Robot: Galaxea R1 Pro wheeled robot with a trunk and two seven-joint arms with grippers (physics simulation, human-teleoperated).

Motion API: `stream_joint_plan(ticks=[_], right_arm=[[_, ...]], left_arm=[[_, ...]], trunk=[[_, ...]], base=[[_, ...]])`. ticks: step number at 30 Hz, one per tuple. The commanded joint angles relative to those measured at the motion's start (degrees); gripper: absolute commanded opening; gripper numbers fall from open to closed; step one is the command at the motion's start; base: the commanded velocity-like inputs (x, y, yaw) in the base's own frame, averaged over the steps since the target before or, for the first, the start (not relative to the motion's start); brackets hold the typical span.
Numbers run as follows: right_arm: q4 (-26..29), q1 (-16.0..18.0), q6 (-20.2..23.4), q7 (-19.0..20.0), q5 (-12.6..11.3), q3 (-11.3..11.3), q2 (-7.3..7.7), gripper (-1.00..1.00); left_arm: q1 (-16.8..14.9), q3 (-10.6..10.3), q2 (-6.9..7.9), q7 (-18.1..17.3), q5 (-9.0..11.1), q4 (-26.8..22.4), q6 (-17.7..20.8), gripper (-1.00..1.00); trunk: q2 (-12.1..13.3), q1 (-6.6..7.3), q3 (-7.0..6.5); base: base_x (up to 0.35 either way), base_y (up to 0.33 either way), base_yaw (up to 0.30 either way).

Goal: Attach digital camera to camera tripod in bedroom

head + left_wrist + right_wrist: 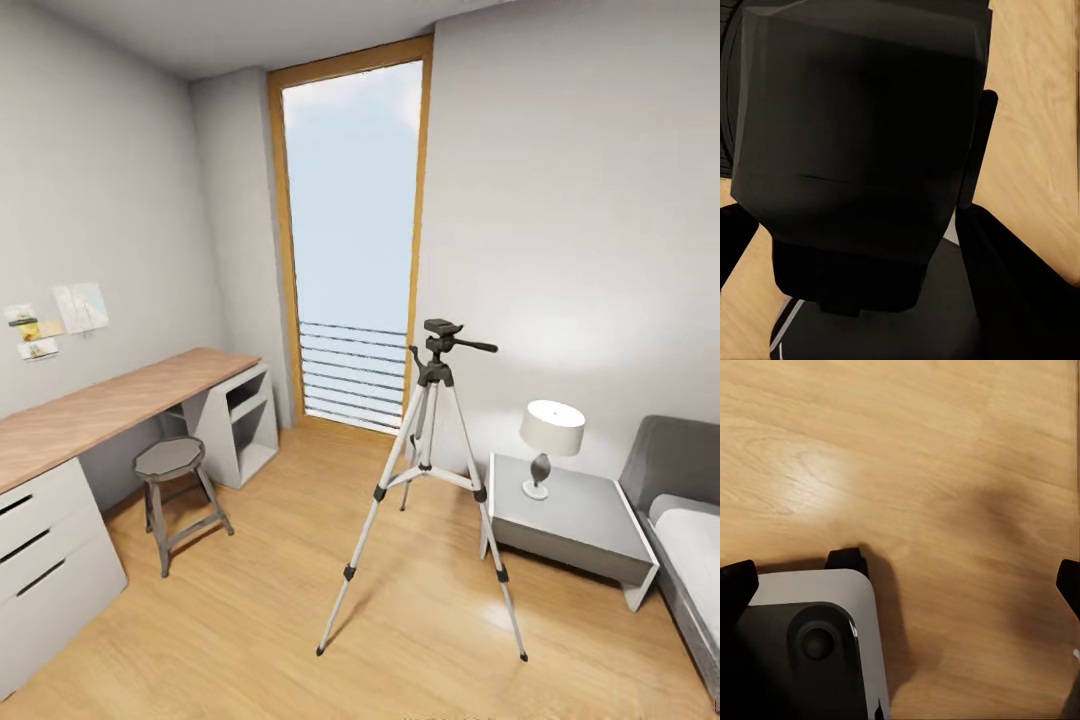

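Observation:
The camera tripod (428, 470) stands upright on the wood floor in the middle of the bedroom, silver legs spread, its black head (442, 345) bare with the pan handle pointing right. In the left wrist view a bulky black body, the digital camera (862, 127), sits between the dark fingers of my left gripper (859, 225), which is shut on it. My right gripper (904, 585) hangs over the plank floor, its fingertips (736, 585) far apart and open, nothing between them.
A grey round stool (170, 460) stands under a long wooden desk (110, 405) with white drawers on the left. A grey nightstand (575, 520) with a white lamp (550, 435) and a bed (690, 530) are on the right. A tall window (352, 240) is behind the tripod.

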State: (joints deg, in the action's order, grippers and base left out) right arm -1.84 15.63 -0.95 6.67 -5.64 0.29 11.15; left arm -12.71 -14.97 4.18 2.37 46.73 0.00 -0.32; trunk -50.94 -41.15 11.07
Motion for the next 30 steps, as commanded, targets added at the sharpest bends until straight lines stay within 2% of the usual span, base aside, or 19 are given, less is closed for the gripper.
stream_joint_plan(ticks=[1, 7, 15, 30], right_arm=[[-0.18, 0.10, -0.10, 0.29, -0.60, 0.06, 0.01, 1.00], [-0.18, 0.10, -0.10, 0.28, -0.60, 0.06, 0.01, 1.00], [-0.18, 0.10, -0.12, 0.37, -0.60, 0.06, 0.00, 1.00], [-0.16, 0.10, -0.33, 0.45, -0.24, 0.39, 0.13, 1.00]], left_arm=[[-0.03, -0.50, -0.01, 0.09, 0.38, 0.00, -0.03, -1.00], [-0.03, -0.50, -0.04, 0.09, 0.38, 0.00, -0.03, -1.00], [-0.03, -0.50, -0.05, 0.09, 0.38, 0.00, 0.09, -1.00], [-0.03, -0.45, -0.03, 0.09, 0.38, 0.00, 0.14, -1.00]], trunk=[[-0.06, -0.01, 0.08], [-0.06, -0.01, 0.08], [-0.06, -0.01, 0.08], [-0.06, -0.01, 0.08]], base=[[0.000, 0.000, -0.283], [0.036, -0.040, -0.283], [0.149, -0.201, -0.251], [0.197, -0.236, -0.037]])
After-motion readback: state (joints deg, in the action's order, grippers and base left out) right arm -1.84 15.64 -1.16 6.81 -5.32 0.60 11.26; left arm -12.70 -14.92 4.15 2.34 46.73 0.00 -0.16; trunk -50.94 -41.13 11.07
